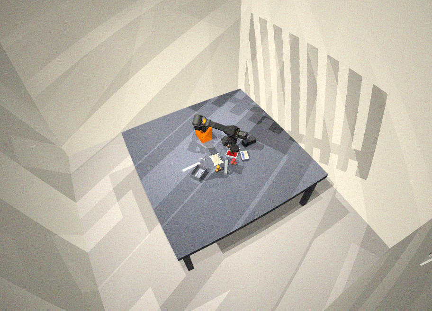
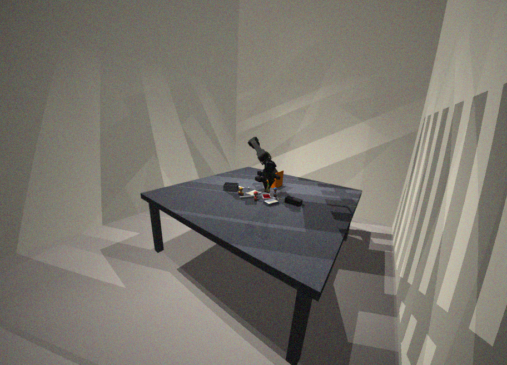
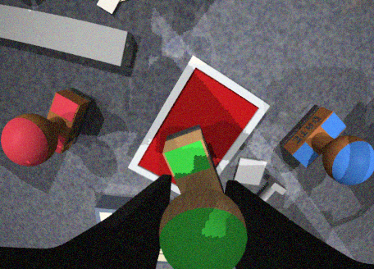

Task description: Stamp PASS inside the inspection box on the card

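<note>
Top view: high vantage, steep downward tilt, well back; whole tabletop (image 1: 258, 185) (image 2: 245, 226) skewed in frame, walls and floor around it. Exterior view: side vantage above tabletop height, shallow downward slant, well back; two near legs in frame. Wrist view: close range, downward over the red ink pad (image 1: 231, 154) (image 2: 266, 196) (image 3: 213, 107), gripper (image 1: 234, 150) (image 2: 267, 190) (image 3: 198, 186) fingers entering at lower edge. Shared by top and exterior: tabletop, arm (image 1: 220, 126) (image 2: 262, 154), slatted light on one wall. Shared by all three: ink pad.

Bare pale-walled room, lab-like, single dark table (image 1: 216, 210) (image 2: 229, 218), bench-mounted robot arm (image 1: 220, 126) (image 2: 261, 153), rubber stamps (image 3: 29, 139)
</note>
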Tool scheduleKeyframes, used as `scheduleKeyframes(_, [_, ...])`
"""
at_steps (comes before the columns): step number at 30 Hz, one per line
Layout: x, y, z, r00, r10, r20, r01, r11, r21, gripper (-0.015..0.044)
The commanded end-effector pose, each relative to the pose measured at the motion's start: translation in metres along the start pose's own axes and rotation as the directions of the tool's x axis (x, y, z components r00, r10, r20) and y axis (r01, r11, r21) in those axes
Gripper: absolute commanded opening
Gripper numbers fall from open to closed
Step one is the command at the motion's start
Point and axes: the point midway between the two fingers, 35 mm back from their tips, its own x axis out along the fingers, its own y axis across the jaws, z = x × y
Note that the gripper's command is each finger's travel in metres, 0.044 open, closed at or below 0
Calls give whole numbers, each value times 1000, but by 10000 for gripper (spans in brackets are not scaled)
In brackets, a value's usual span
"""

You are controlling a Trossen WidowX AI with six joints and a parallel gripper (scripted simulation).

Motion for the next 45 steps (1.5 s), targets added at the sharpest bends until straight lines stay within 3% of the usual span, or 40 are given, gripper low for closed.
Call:
scheduleKeyframes(1, [4,0,1,1000,-1,3,1,1000,-5,0])
scheduleKeyframes(45, [31,0,3,1000,-4,6,4,1000,0,0])
